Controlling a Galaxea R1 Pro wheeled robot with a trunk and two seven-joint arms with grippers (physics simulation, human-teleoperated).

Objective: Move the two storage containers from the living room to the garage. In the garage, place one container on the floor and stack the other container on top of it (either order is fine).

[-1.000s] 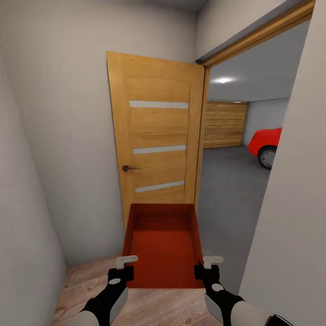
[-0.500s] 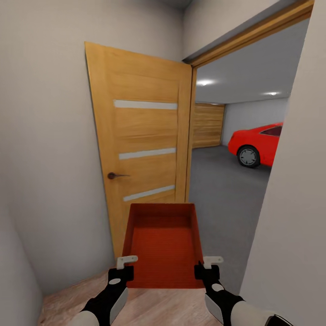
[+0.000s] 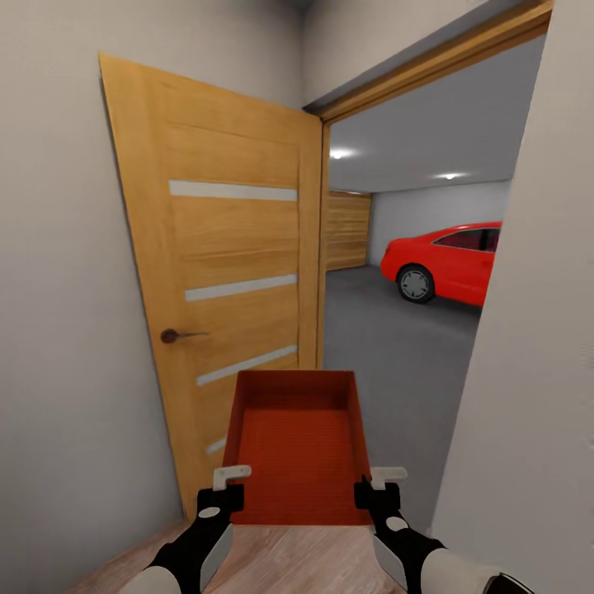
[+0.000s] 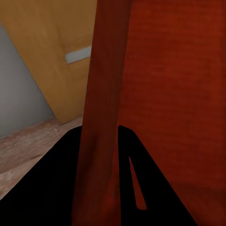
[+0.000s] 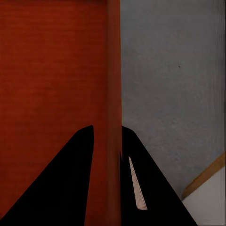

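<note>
Both arms appeared at the lower edge of the head view. Each forearm was a glossy black shell with pale grey-white panels. The left gripper [image 3: 224,487] and right gripper [image 3: 376,485] had boxy black bodies, each topped by a light grey bracket-shaped finger. In both wrist views, the fingers [image 5: 70,188] showed as black wedges with a narrow slit.

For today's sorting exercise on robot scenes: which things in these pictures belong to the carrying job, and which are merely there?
Belong to the job:
- storage container, held by its side walls
- left gripper
- right gripper

Merely there:
- garage floor, seen through the doorway
- open wooden door
- red car
- wood-plank floor underfoot
- garage's far wooden door
</note>
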